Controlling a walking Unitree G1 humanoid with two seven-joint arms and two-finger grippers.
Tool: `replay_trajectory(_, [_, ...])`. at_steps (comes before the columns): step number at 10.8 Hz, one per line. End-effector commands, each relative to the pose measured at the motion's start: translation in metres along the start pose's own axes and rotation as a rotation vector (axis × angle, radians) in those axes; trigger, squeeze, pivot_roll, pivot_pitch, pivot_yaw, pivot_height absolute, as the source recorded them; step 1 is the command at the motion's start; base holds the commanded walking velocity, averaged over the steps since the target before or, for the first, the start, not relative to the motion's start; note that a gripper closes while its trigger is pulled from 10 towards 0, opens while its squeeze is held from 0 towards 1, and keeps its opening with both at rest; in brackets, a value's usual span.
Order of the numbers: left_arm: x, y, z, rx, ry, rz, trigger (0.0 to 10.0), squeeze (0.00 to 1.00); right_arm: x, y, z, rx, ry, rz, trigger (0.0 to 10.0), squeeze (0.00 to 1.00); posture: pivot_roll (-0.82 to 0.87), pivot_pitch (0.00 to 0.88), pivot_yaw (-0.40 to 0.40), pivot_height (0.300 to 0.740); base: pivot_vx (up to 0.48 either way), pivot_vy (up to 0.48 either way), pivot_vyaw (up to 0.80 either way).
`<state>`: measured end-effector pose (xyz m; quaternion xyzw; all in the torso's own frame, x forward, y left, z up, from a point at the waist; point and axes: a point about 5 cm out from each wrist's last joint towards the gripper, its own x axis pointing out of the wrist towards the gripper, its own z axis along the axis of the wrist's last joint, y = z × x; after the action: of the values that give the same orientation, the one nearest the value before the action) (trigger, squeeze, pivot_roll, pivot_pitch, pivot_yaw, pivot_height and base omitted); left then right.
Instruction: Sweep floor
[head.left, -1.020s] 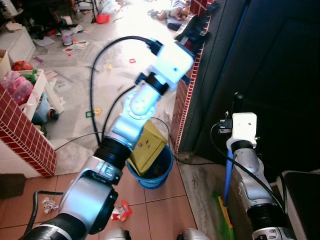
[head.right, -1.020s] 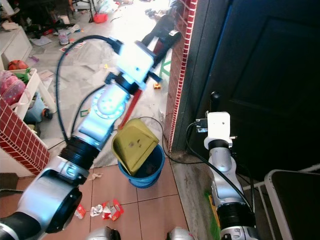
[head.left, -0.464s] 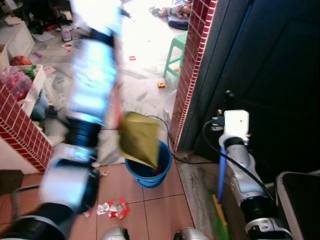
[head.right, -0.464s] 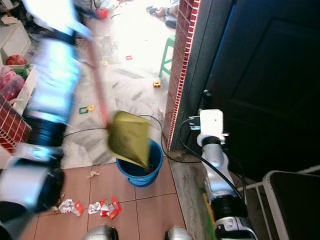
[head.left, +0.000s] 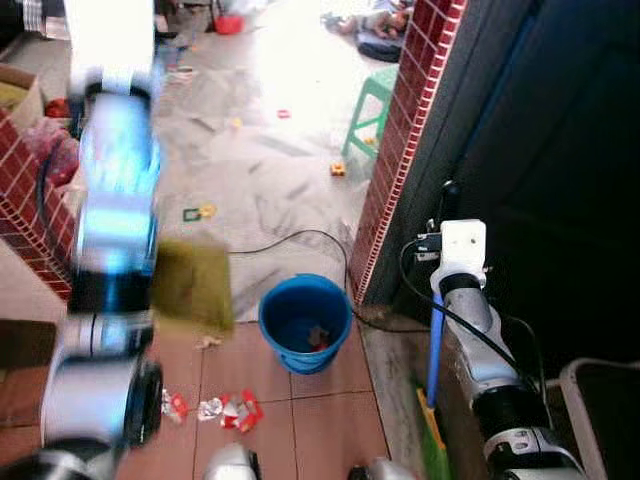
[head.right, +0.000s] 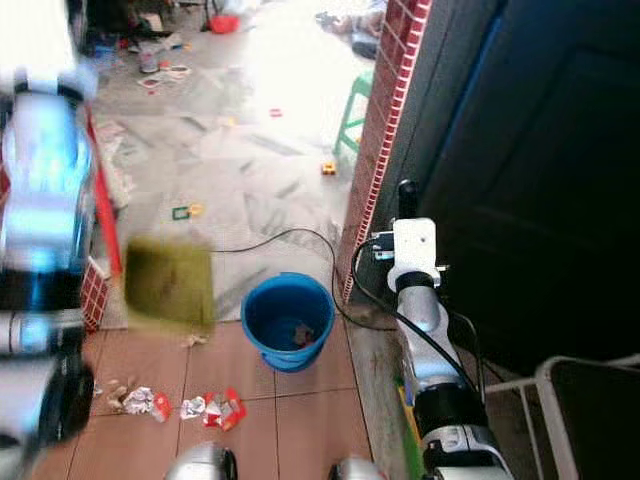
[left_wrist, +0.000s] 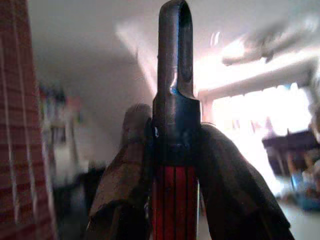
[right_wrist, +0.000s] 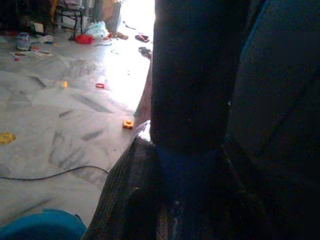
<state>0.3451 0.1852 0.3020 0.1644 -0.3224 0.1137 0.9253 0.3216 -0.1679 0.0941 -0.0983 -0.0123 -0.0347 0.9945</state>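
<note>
Left eye view: left arm blurred, carrying a yellow-green dustpan just beside the blue bucket, off to its left and above the tiled floor. Scraps already inside the bucket; red-and-white wrappers lying on the tiles in front of it, not yet collected. Right arm upright by the dark door, right end effector up on the blue broom handle, green bristles low beside the wall. Black cable looping across the floor behind the bucket.

Likely trouble from here: pan swinging fast so close to the bucket, so a clipped rim could tip it and spill the scraps; any leftover debris could shake loose onto swept tile; cable could snag the broom or a foot.

Right eye view: same layout, dustpan's red handle rising toward the blurred left arm; more wrappers near the bottom left.

Left wrist view: left end effector clamped narrow on the red-striped handle, one finger pressed on each side, dark hanging loop above. Slip seems unlikely, though a twist in the grip would tilt the pan.

Right wrist view: dark fingers closed around the blue handle, bucket rim low in the corner, small toys scattered on the marble beyond.

No brand, label or writing legible anywhere.
</note>
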Motion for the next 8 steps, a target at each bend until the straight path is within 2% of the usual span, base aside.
replay_trajectory(1, [-0.015, -0.004, -0.011, -0.061, 0.088, 0.003, 10.0, 0.00, 0.003, 0.002, 0.008, 0.017, -0.038, 0.007, 10.0, 0.00, 0.02, 0.000, -0.060, 0.740, 0.000, 0.000, 0.00])
replay_trajectory(2, [-0.023, -0.005, -0.020, -0.071, 0.137, 0.001, 10.0, 0.00, 0.003, 0.002, 0.008, 0.021, -0.038, 0.008, 10.0, 0.00, 0.02, 0.000, -0.060, 0.740, 0.000, 0.000, 0.00])
replay_trajectory(3, [-0.052, -0.009, -0.044, -0.083, 0.254, -0.015, 10.0, 0.00, 0.002, 0.002, 0.006, 0.033, -0.031, 0.007, 10.0, 0.00, 0.02, 0.000, -0.061, 0.740, 0.000, 0.000, 0.00])
replay_trajectory(4, [-0.069, -0.011, -0.054, -0.081, 0.286, -0.045, 10.0, 0.00, 0.001, 0.001, 0.004, 0.039, -0.027, 0.006, 10.0, 0.00, 0.02, 0.000, -0.058, 0.740, 0.000, 0.000, 0.00])
replay_trajectory(6, [-0.089, -0.018, -0.065, -0.100, 0.363, -0.084, 10.0, 0.00, -0.001, 0.000, 0.004, 0.040, -0.028, 0.005, 10.0, 0.00, 0.00, 0.000, -0.051, 0.740, 0.000, 0.000, 0.00])
replay_trajectory(8, [-0.108, -0.032, -0.067, -0.149, 0.417, -0.144, 10.0, 0.00, -0.002, -0.001, 0.003, 0.031, -0.029, 0.015, 10.0, 0.00, 0.00, 0.000, -0.056, 0.740, 0.000, 0.000, 0.00])
